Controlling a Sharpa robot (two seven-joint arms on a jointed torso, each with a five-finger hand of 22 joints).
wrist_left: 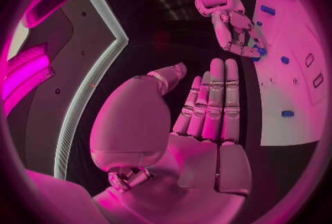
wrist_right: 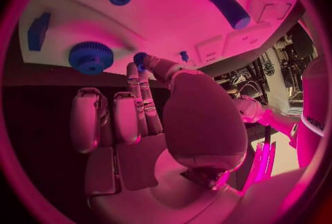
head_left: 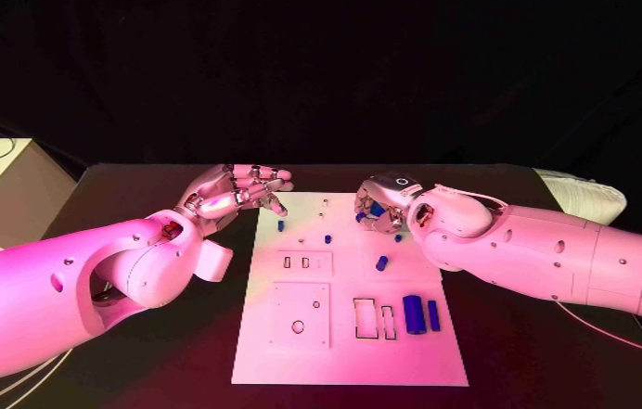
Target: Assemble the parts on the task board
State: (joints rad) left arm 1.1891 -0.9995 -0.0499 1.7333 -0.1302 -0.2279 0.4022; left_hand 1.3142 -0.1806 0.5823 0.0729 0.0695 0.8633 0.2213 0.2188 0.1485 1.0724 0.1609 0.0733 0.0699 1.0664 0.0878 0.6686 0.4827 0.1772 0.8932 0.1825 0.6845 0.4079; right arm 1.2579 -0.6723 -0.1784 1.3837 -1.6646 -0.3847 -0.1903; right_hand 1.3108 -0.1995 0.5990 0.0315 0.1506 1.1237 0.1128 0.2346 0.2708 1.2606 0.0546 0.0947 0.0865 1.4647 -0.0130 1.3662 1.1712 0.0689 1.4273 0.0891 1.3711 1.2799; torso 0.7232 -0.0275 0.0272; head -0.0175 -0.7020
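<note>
The white task board (head_left: 351,335) lies on the black table (head_left: 535,353), with two blue parts (head_left: 421,314) standing side by side near its right edge. The right hand (head_left: 384,207) pinches a small blue gear (wrist_right: 140,59) in its fingers over the board's far end. The left hand (head_left: 238,191) hangs just left of the board, fingers apart and holding nothing.

right hand (head_left: 384,207) fingertips hide blue part | grip unclear

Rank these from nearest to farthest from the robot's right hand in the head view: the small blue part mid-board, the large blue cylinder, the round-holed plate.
1. Small blue part, mid-board, just below the right hand.
2. Large blue cylinder, lower right of the board.
3. Round-holed plate, lower left.
</note>
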